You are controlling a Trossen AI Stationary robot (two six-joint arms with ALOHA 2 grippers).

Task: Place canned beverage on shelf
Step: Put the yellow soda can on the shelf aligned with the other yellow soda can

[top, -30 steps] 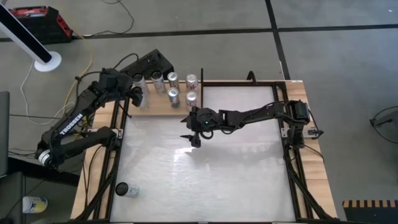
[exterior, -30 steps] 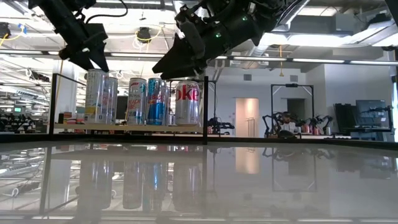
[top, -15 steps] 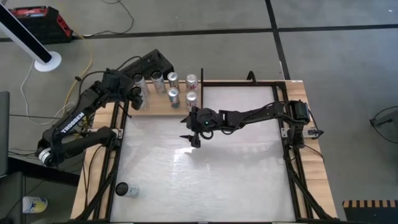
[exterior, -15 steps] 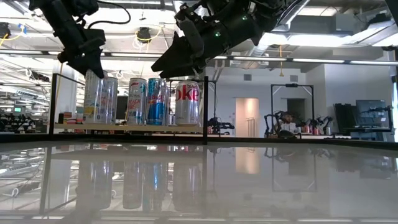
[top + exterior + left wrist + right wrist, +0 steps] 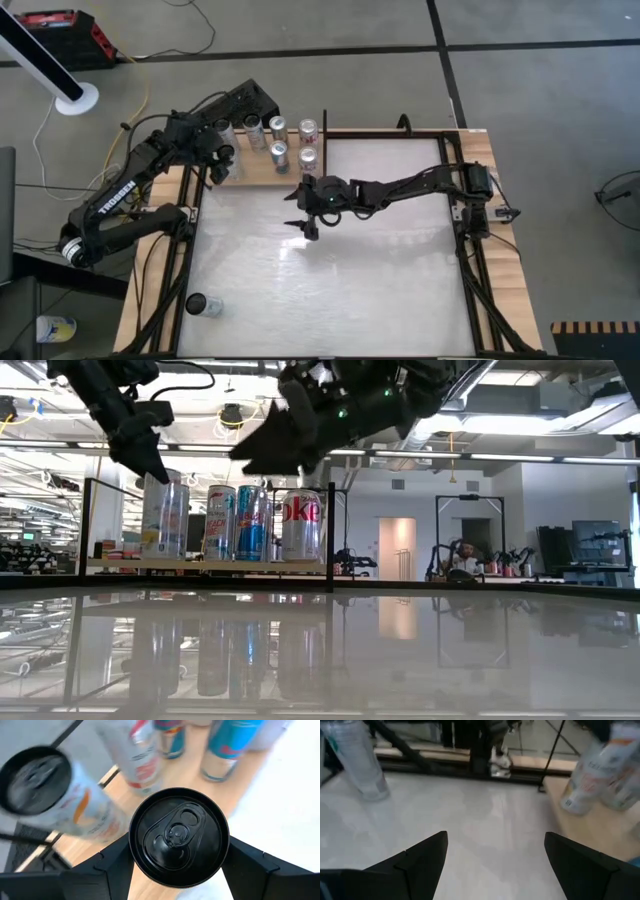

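Here we are viewing the left gripper from above, where it is hiding the can beneath it. The wrist view is showing that can's black top between spread fingers; we cannot tell whether they are touching it. It is standing at the left end of the shelf, beside the other cans. The right gripper is hovering open over the glossy white table. Only the level view is showing the workshop behind.
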